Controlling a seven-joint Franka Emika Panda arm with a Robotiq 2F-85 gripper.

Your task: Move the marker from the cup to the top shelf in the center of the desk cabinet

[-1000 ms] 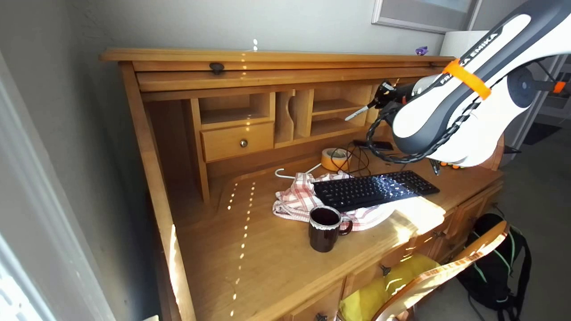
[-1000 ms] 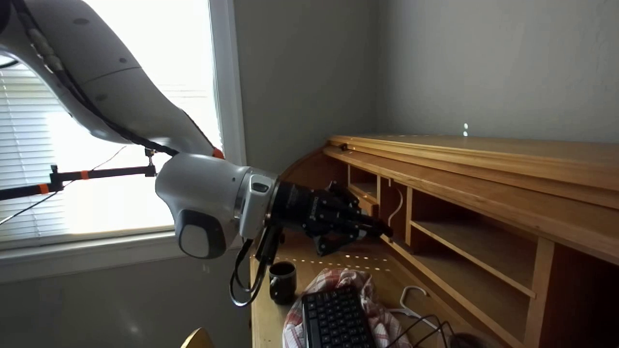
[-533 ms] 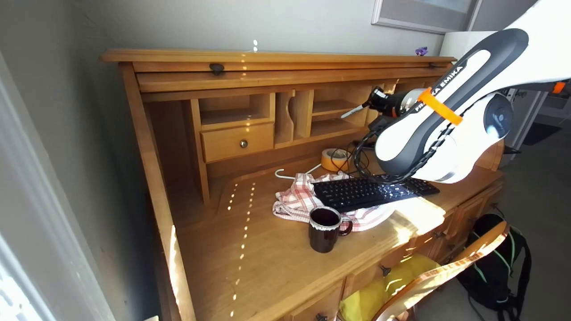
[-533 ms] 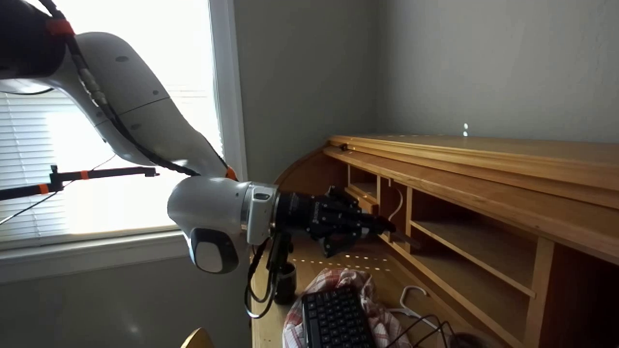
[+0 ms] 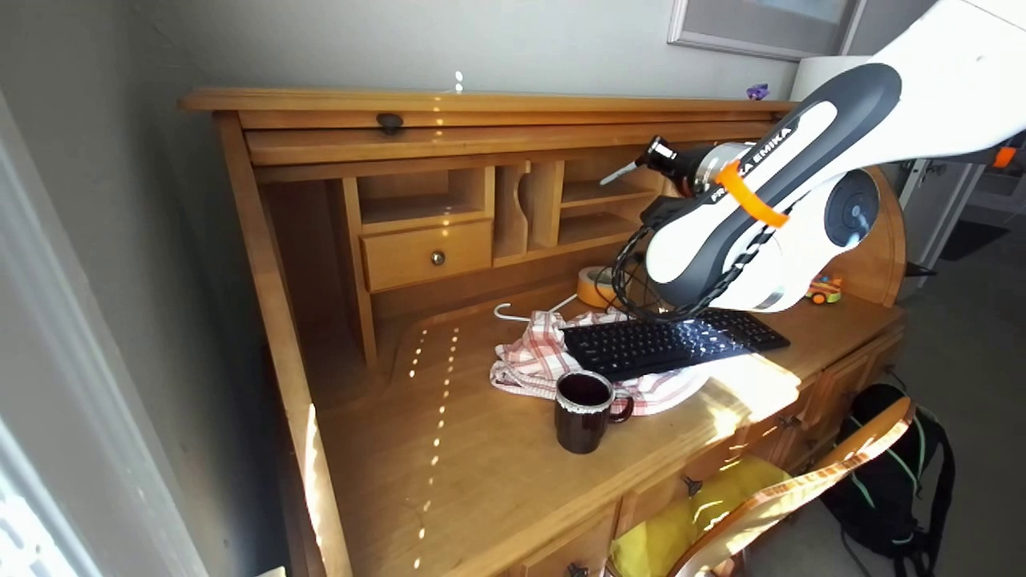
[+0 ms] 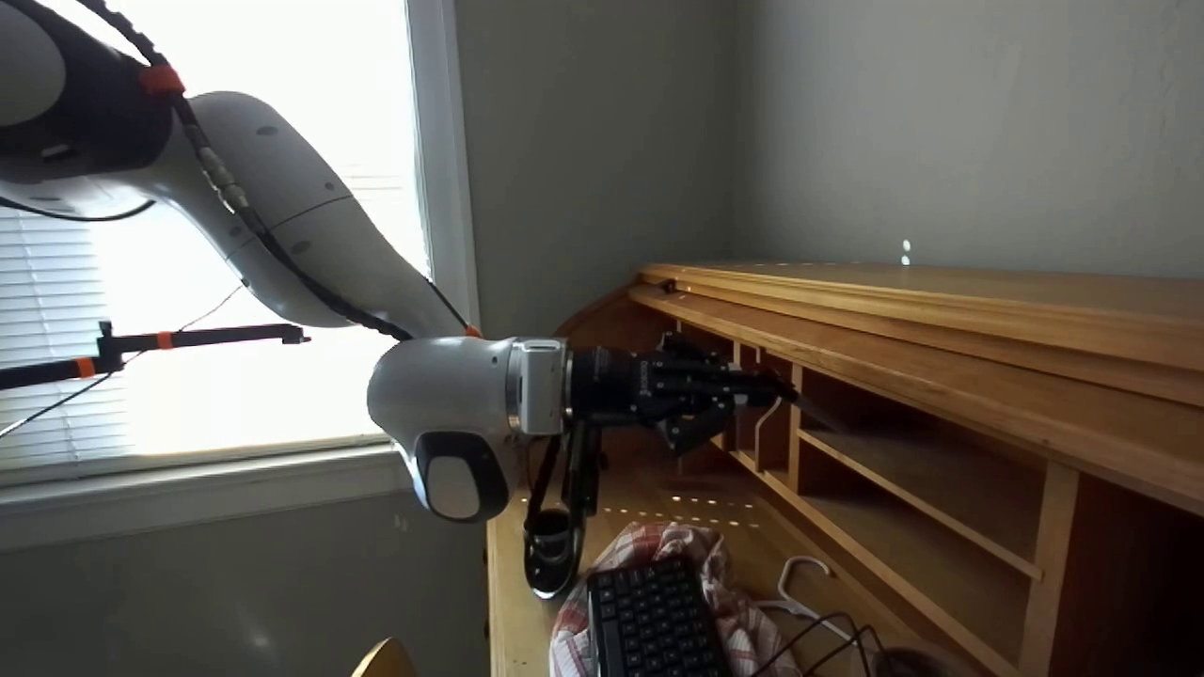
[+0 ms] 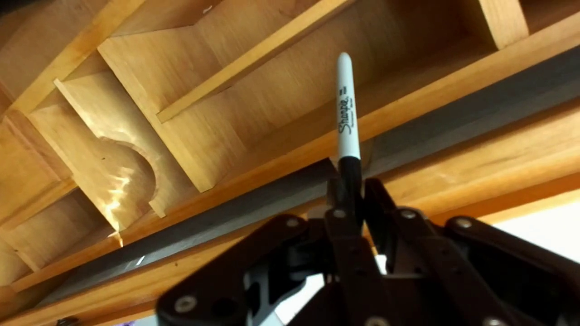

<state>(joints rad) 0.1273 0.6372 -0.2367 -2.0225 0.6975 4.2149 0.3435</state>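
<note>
My gripper [image 7: 353,190] is shut on the dark end of the marker [image 7: 348,113], whose whitish barrel points away from the fingers. In an exterior view the gripper [image 5: 648,157] holds the marker [image 5: 620,173] tilted, tip down, before the upper middle pigeonhole of the desk cabinet [image 5: 345,147]. The top shelf [image 5: 605,191] is a thin board there; it also shows in the wrist view [image 7: 253,61]. In an exterior view the marker [image 6: 818,412] looks dark, its tip near the upper opening above the shelf's edge [image 6: 922,498]. The dark cup [image 5: 583,421] stands upright on the desk.
A curved upright divider [image 7: 140,158] and the knobbed drawer [image 5: 425,255] lie beside the middle pigeonholes. The roll-top edge [image 6: 847,376] overhangs the openings. A keyboard [image 5: 673,340] on a checked cloth [image 5: 529,365], a tape roll [image 5: 597,287] and cables lie below the arm.
The gripper and marker have moved closer to the cabinet and risen, leftward in an exterior view. The marker's tip went from lower-compartment height to the upper opening. The cup has not moved.
</note>
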